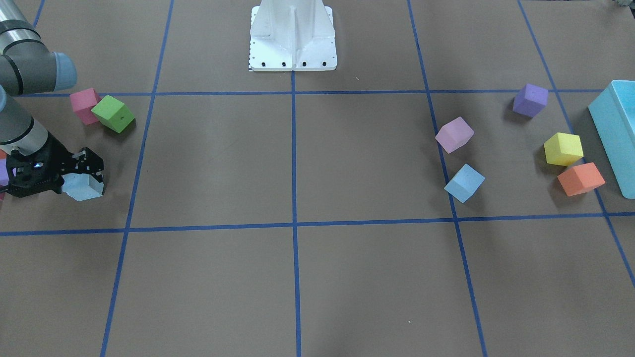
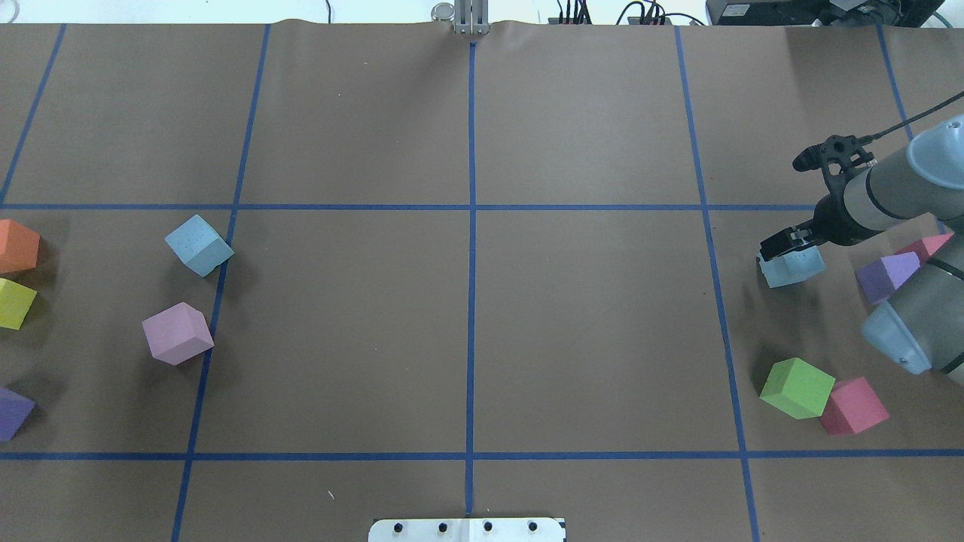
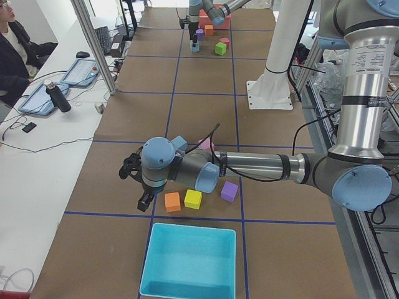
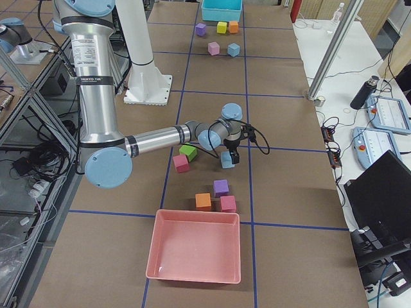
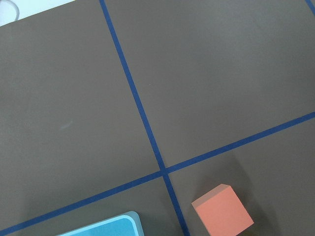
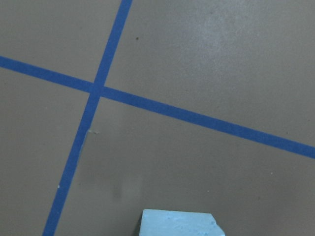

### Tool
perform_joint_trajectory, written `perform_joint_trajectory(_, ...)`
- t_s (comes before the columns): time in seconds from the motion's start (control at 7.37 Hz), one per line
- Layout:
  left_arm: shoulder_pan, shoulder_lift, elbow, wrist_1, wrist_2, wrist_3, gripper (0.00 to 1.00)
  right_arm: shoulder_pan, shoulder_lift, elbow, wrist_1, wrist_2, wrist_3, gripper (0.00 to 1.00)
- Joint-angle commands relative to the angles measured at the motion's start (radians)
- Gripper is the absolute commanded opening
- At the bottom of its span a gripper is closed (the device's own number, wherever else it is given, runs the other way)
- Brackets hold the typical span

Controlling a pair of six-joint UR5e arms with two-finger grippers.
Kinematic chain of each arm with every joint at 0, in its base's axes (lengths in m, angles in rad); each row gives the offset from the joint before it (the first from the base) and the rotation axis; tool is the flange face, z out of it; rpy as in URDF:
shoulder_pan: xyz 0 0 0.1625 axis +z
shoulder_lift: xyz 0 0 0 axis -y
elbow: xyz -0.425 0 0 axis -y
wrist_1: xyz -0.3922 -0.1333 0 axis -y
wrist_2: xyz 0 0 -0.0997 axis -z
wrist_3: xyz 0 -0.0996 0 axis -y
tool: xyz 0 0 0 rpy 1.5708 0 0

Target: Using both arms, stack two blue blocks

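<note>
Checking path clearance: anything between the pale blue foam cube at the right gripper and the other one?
Nothing visible: only brown table lies between the right gripper's pale blue foam cube and the other blue cube; the lilac foam cube sits aside.

Spare cubes and a bin on a taped brown table (image 1: 218, 163).
Green cube (image 1: 113, 113) touches a pink cube (image 1: 83, 105). Yellow cube (image 1: 563, 148) and orange cube (image 1: 580, 178) sit just beside the turquoise bin (image 1: 615, 134), with the purple cube (image 1: 530, 99) and lilac cube (image 1: 454, 134) near.
</note>
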Motion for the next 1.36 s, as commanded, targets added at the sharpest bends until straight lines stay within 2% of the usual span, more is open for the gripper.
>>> perform_joint_trajectory(0.0, 0.0, 0.0, 0.0, 0.0, 0.0, 0.0, 0.99, -0.016, 0.001, -0.014, -0.008, 0.001, -0.002, 0.17)
perform_joint_trajectory(0.14, 0.0, 0.0, 0.0, 0.0, 0.0, 0.0, 0.99, -0.013, -0.001, -0.011, -0.009, 0.005, -0.002, 0.0)
perform_joint_trajectory(0.41, 0.0, 0.008, -0.002, 0.0, 0.0, 0.0, 0.99, 0.003, 0.01, 0.066, -0.038, 0.036, -0.002, 0.0)
perform_joint_trajectory(0.54, 0.0, 0.008, -0.002, 0.0, 0.0, 0.0, 0.99, 0.001, 0.042, 0.131, -0.12, 0.042, 0.009, 0.0)
perform_joint_trajectory(0.68, 0.0, 0.009, -0.002, -0.002, 0.0, 0.0, 0.99, -0.009, 0.141, 0.146, -0.212, 0.041, 0.096, 0.0)
perform_joint_trajectory(0.81, 0.0, 0.009, -0.002, -0.002, 0.0, 0.0, 0.98, -0.087, 0.243, 0.144, -0.265, 0.016, 0.247, 0.0)
perform_joint_trajectory(0.95, 0.0, 0.009, -0.002, 0.0, 0.0, 0.0, 0.99, -0.165, 0.325, 0.137, -0.297, -0.048, 0.378, 0.0)
perform_joint_trajectory(1.22, 0.0, 0.011, -0.002, 0.0, -0.002, -0.002, 0.99, -0.277, 0.51, 0.122, -0.502, -0.16, 0.5, 0.0)
